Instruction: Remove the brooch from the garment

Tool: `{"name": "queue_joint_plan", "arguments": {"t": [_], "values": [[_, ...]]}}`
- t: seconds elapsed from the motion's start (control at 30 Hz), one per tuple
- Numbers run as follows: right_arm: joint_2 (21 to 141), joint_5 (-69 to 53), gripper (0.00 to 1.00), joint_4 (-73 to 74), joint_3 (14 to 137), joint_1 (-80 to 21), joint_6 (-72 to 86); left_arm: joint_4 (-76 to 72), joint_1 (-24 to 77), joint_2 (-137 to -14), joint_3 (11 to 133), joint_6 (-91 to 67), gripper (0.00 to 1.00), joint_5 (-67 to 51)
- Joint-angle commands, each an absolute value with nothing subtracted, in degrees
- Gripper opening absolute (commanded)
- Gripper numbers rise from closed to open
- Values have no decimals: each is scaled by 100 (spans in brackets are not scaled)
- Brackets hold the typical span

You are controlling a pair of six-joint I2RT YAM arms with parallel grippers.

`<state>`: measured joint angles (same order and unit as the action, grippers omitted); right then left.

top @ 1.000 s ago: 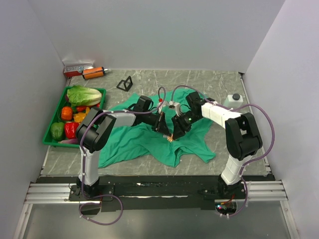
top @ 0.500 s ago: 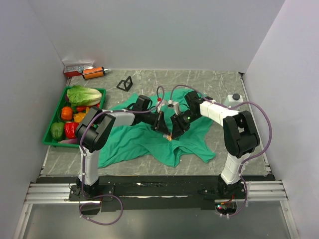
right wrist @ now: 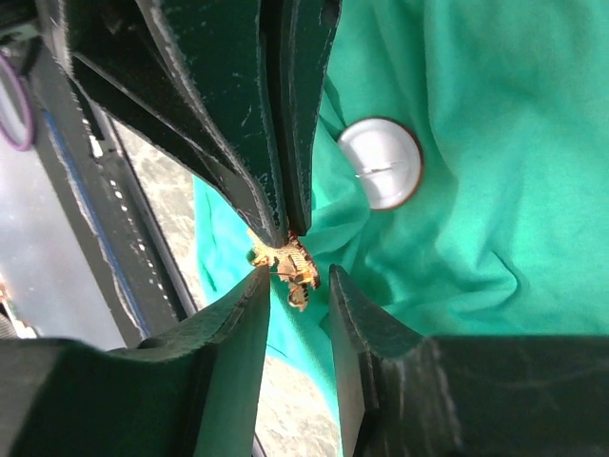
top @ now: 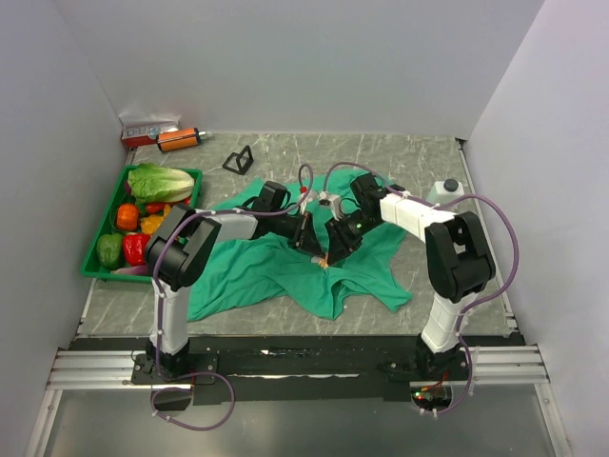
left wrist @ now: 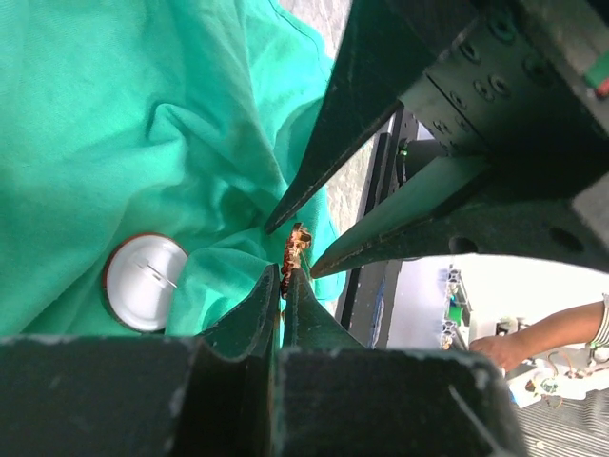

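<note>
Brooch [right wrist: 285, 262] sitting on teal T-shirt [top: 247, 271] fold, mid-desk, slightly toward near edge. Left gripper [left wrist: 283, 276] clenched on its edge; right gripper [right wrist: 299, 276] released, straddling it from opposite side.

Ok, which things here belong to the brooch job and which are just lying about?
Job: tiny orange-gold star-shaped brooch; teal-green fabric T-shirt; left tool; right tool.
Lying about: green plastic tray of vegetables; round white badge on the shirt; black triangular stand; white bottle; orange cylinder.
</note>
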<state>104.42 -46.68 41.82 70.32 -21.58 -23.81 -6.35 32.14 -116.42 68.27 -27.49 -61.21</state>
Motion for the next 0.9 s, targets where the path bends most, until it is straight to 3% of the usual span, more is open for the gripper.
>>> {"name": "queue_joint_plan", "arguments": {"t": [0.0,0.33,0.6,0.87], "values": [[10284,-3948,38,3780,7049,-2530,-2461,-1230,3322,-11663,7031,-3076,1,-6697],[9765,-2759,27,2821,6591,-2874,-1846,-1327,3322,-11760,7075,-3182,1,-6812],[8940,-4296,46,3830,7188,-2163,-2266,-888,3322,-11663,7102,-2690,1,-6610],[8710,-4175,47,4096,7023,-1969,-2584,-607,3322,-11637,7312,-2304,1,-6487]]}}
